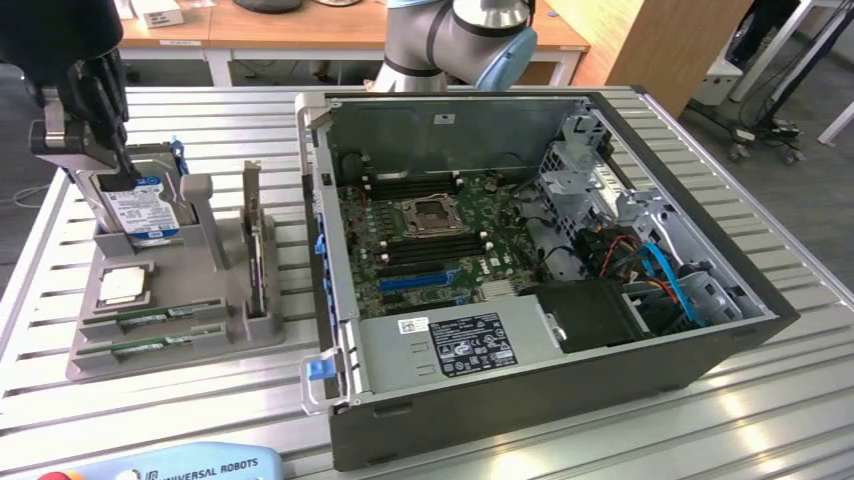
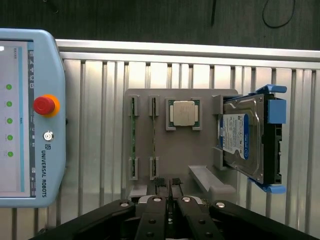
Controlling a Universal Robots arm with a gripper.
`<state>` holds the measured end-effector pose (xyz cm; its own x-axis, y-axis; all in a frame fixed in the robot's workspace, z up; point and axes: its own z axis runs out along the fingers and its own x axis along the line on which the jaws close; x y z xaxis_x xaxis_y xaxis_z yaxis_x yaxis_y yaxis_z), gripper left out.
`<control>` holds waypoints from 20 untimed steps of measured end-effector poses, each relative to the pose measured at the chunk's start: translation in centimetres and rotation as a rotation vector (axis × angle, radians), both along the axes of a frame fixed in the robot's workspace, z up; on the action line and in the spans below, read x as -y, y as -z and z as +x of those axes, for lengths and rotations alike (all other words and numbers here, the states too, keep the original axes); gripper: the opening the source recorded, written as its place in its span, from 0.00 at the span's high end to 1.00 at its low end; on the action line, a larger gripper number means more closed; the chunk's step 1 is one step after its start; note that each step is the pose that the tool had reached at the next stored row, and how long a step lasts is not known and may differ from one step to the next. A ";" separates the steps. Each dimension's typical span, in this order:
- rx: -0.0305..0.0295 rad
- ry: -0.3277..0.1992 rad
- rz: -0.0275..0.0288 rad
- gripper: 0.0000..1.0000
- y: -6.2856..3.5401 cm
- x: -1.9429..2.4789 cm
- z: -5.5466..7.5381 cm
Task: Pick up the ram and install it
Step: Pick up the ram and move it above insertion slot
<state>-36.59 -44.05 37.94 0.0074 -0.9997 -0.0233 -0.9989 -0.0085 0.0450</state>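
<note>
from my station, the gripper (image 1: 118,158) hangs at the upper left of the exterior view, high above the grey holder (image 1: 214,300). in the wrist view its fingers (image 2: 161,186) sit pressed together with only a hairline between them. the gripper (image 2: 169,184) is closed on nothing and touches nothing.

the ram (image 1: 167,315) stands on edge in a slot at the near end of the holder, lower left of the exterior view. the second ram stick (image 1: 147,346) is in the slot just beside it. both sit well apart from the gripper. in the wrist view i see the ram (image 2: 153,135) and the second ram stick (image 2: 133,135) standing side by side, next to the processor (image 2: 182,112) in its pocket. the hard drive (image 1: 140,210) stands on edge at the far end of the holder.

the holder rests on a slatted metal table (image 1: 160,420), left of the open computer case (image 1: 534,400). the teach pendant (image 1: 174,468) lies at the bottom edge. wooden desks (image 1: 334,30) and the arm's base (image 1: 454,35) run along the top.
</note>
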 end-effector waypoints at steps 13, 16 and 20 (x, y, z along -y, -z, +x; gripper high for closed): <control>0.0001 0.000 0.0025 0.64 0.85 0.00 0.0; 0.0000 0.000 0.0032 0.64 1.39 0.00 0.0; 0.0000 0.000 0.0036 0.64 2.13 0.00 0.0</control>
<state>-36.59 -44.05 35.82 0.0074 -0.9996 -0.0269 -0.9990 -0.0086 0.0450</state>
